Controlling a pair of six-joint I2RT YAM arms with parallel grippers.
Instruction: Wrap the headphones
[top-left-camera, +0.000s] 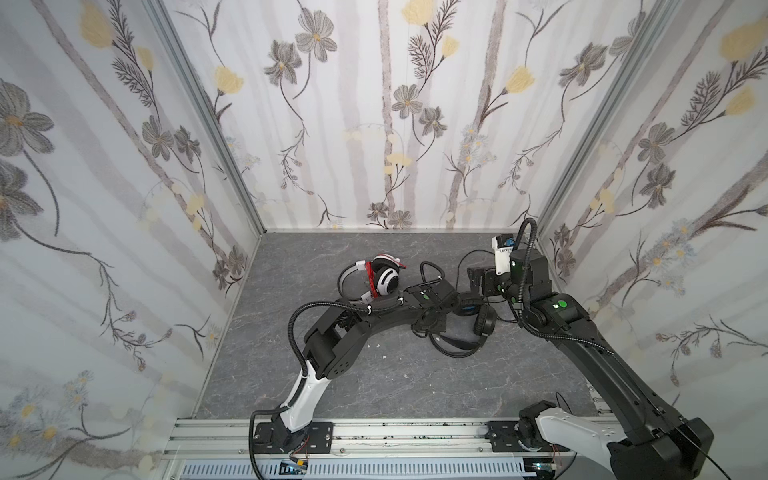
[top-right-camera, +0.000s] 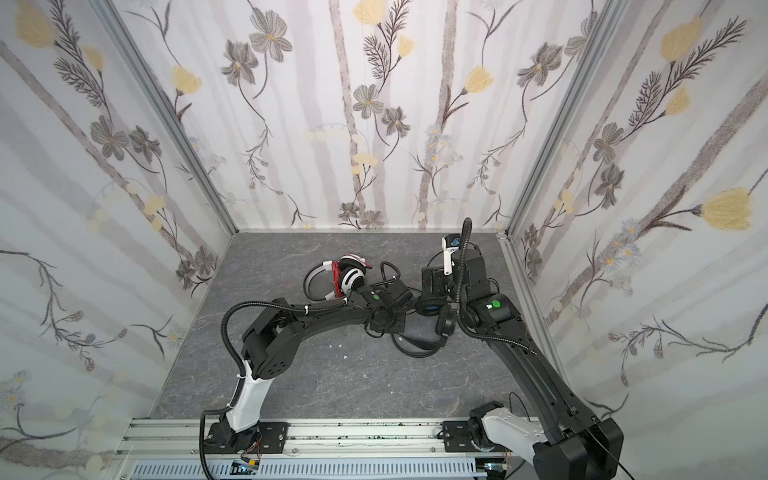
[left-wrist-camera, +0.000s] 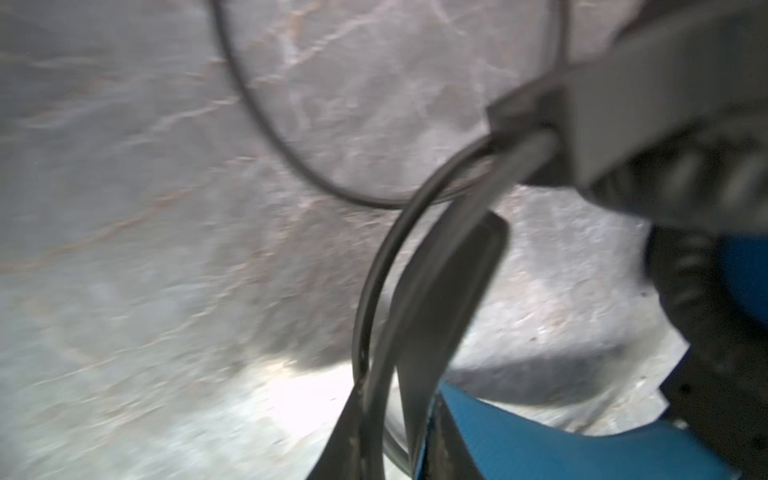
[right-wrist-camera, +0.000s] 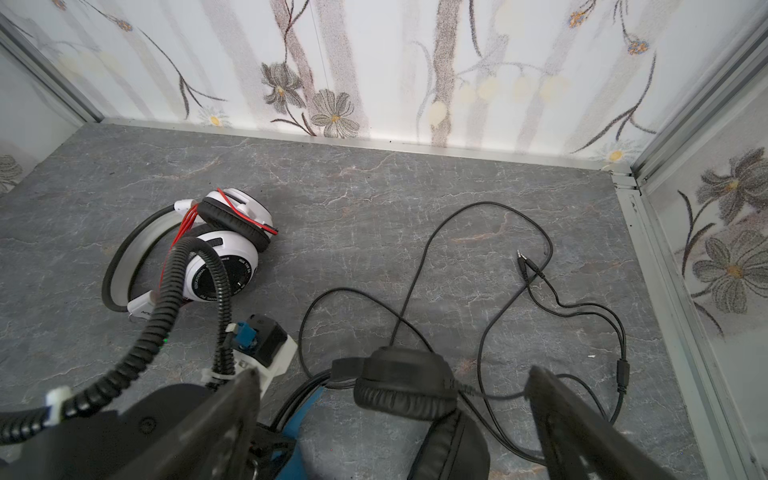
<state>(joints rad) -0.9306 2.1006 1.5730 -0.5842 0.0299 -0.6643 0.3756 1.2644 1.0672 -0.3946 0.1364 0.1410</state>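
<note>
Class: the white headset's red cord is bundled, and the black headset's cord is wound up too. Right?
No. The white headset with black ear pads has its thin red cord bundled, but the thin black cord of the black headset lies sprawled loose, as the right wrist view shows.

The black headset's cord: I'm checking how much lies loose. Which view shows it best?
The right wrist view: the cord of the black headset lies in open loops, plugs included. Both top views show only short stretches beside the arms; the left wrist view, one blurred arc.
</note>
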